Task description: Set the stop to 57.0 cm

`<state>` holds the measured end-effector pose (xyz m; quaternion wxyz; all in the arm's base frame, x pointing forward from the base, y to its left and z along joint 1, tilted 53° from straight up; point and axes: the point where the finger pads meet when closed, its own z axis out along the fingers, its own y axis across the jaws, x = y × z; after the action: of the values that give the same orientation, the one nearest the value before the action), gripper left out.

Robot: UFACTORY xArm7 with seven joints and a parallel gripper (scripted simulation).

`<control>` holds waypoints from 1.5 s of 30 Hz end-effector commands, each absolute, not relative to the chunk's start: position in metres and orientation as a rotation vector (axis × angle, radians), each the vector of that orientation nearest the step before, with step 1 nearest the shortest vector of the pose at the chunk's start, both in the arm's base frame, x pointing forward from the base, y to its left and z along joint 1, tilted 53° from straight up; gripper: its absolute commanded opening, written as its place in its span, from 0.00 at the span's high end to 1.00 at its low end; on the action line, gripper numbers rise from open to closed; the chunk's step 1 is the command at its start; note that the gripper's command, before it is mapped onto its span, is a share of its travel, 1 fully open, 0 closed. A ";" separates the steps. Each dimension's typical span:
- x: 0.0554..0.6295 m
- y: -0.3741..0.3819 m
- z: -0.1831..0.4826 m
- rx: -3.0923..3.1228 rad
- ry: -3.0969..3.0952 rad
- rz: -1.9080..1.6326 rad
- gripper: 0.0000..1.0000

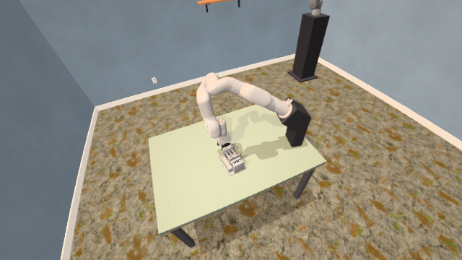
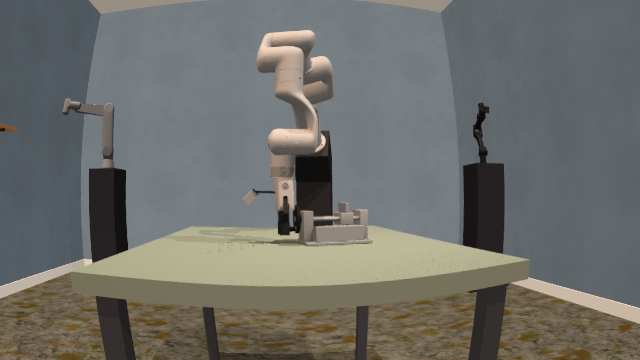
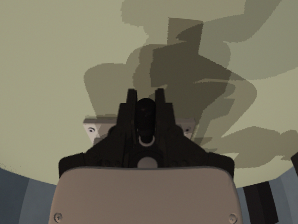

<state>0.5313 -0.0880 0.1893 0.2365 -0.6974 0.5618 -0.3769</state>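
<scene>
A small grey stop fixture (image 1: 233,165) stands near the middle of the pale green table; in the exterior view it shows as a grey base (image 2: 334,232) with a screw rod and a sliding stop block (image 2: 344,212). Its dark handwheel (image 2: 296,220) is at the fixture's left end. My gripper (image 2: 285,222) comes down from above and is shut on the handwheel. In the wrist view the black fingers close around the dark wheel (image 3: 145,123), which hides most of the fixture. I cannot read the stop's position on any scale.
The arm's black base block (image 1: 297,123) stands on the table's far right edge. Black pedestals (image 2: 106,210) (image 2: 482,205) with other small arms stand on the floor on both sides of the table.
</scene>
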 end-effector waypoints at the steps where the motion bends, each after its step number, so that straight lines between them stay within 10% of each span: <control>1: 0.525 -0.091 0.182 -1.908 1.535 -1.037 0.94; 45: 0.497 -0.080 0.233 -1.908 1.535 -1.036 0.94</control>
<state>0.4785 -0.0861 0.2141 0.2362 -0.6989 0.5635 -0.3717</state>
